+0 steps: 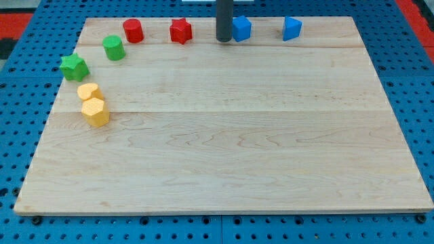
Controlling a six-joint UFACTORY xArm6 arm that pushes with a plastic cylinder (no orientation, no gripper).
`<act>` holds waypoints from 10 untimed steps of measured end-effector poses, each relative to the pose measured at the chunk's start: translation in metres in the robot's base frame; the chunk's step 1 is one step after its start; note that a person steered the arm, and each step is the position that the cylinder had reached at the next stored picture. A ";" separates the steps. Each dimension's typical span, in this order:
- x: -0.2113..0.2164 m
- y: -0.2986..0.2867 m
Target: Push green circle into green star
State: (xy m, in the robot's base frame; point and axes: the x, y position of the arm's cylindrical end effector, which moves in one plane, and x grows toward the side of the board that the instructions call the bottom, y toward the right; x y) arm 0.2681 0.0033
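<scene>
The green circle (113, 48) stands near the board's top left. The green star (74, 66) lies below and to the left of it, a short gap between them. My tip (224, 39) rests near the board's top edge, just left of a blue block (241, 28) and far to the right of both green blocks.
A red circle (132, 30) and a red star (180, 30) sit along the top edge. A second blue block (291, 28) is further right. Two yellow blocks (89, 92) (95, 112) touch each other below the green star. The wooden board (230, 149) lies on a blue pegboard.
</scene>
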 end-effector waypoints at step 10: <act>0.023 -0.253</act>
